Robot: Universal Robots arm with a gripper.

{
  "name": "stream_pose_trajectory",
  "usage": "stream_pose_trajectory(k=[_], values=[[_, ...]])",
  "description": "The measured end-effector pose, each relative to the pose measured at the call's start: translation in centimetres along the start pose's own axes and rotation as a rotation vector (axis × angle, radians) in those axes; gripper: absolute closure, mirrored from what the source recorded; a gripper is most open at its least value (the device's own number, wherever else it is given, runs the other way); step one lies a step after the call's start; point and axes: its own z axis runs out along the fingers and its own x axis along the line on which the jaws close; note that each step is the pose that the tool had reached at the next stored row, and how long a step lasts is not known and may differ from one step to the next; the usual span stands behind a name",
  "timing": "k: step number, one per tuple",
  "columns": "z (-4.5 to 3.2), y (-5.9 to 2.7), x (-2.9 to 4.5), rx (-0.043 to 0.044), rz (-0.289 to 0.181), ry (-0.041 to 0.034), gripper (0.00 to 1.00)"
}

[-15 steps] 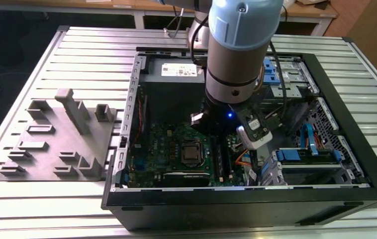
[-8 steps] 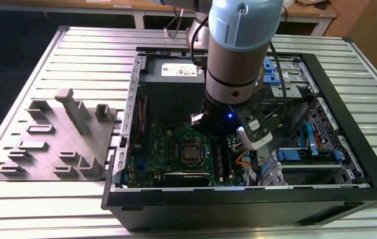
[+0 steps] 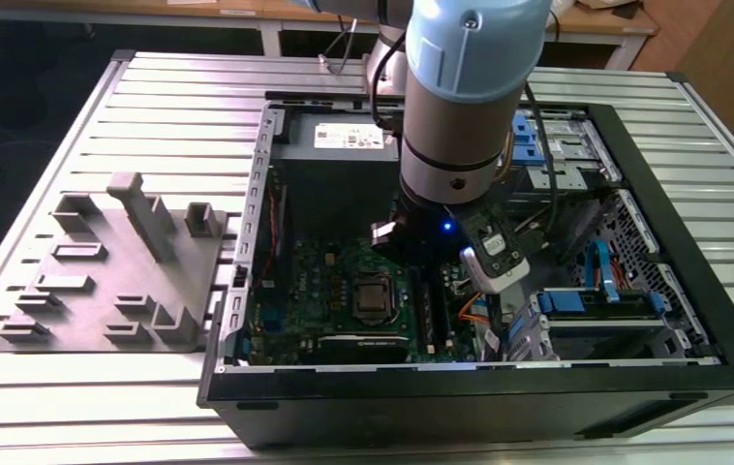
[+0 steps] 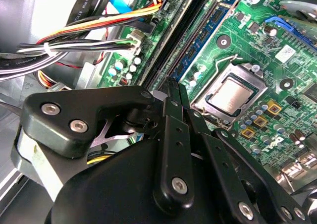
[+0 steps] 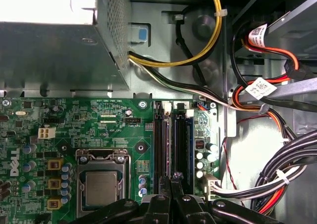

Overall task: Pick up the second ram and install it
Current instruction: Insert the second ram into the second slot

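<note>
The second ram (image 5: 176, 140) shows edge-on as a thin blue-green strip standing in a motherboard slot, beside narrow black slots (image 5: 159, 140). My gripper (image 5: 171, 178) is shut on it, the two black fingers pressed close on either side of the strip. In the second wrist view the same stick (image 4: 205, 33) runs away from the fingertips, with the gripper (image 4: 176, 87) at its near end. In the exterior view my gripper (image 3: 432, 247) reaches down inside the open computer case (image 3: 690, 320), over the green motherboard (image 3: 302, 291); the wrist hides the fingers there.
A processor socket (image 5: 101, 184) lies close beside the slots. Cable bundles (image 5: 277, 179) and a metal power supply box (image 5: 49, 50) crowd the slot ends. A blue-latched drive cage (image 3: 599, 300) sits on the exterior view's right. A grey holder (image 3: 108, 281) stands outside the case.
</note>
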Motion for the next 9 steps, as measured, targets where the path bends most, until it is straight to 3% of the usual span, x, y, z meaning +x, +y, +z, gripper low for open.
stream_pose_trajectory(k=[9], values=[[0.01, 0.00, 0.00, 0.0002, 0.003, -0.0002, 0.91]])
